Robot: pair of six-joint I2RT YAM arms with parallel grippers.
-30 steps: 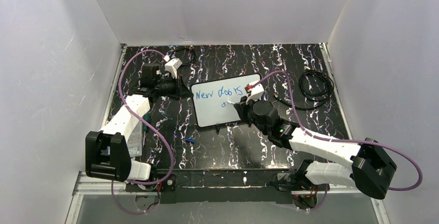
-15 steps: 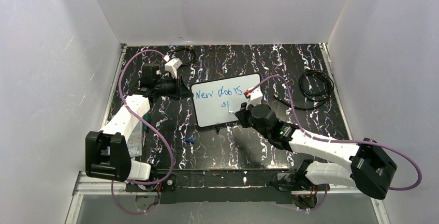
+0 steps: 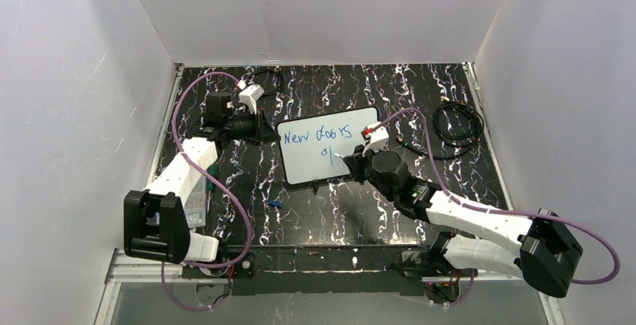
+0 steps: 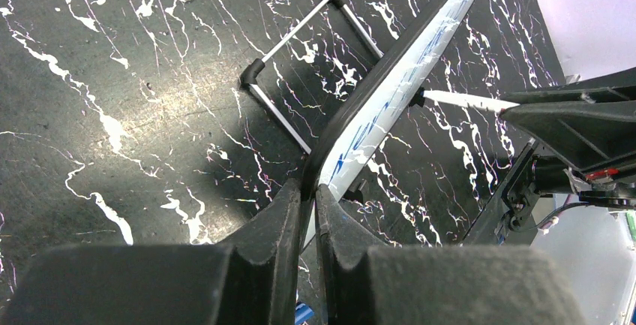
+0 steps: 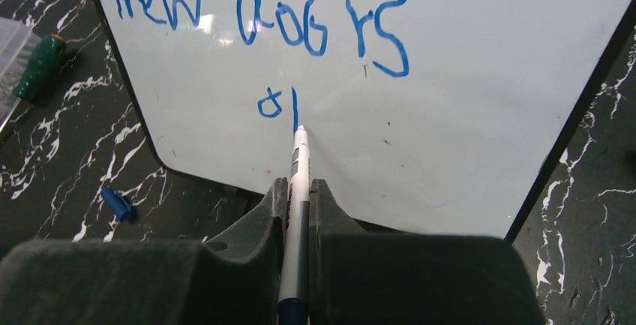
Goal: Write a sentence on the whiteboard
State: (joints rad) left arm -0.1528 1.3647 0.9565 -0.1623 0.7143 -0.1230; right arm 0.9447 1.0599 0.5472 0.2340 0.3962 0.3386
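The left gripper [image 4: 309, 188] pinches the whiteboard [image 3: 307, 166] edge. The right gripper [image 5: 298, 188] squeezes a marker [image 5: 300, 161], tip touching the blue sentence [image 5: 289, 32] at its lower line.

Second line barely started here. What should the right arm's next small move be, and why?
Probably slide the white marker pen in the right gripper back up the vertical stroke and curve a bowl to its right. The blue handwritten sentence on the small white whiteboard reads only "New doors", an "o" and that bare stroke, tip at its foot; the left gripper clamps the board's edge.
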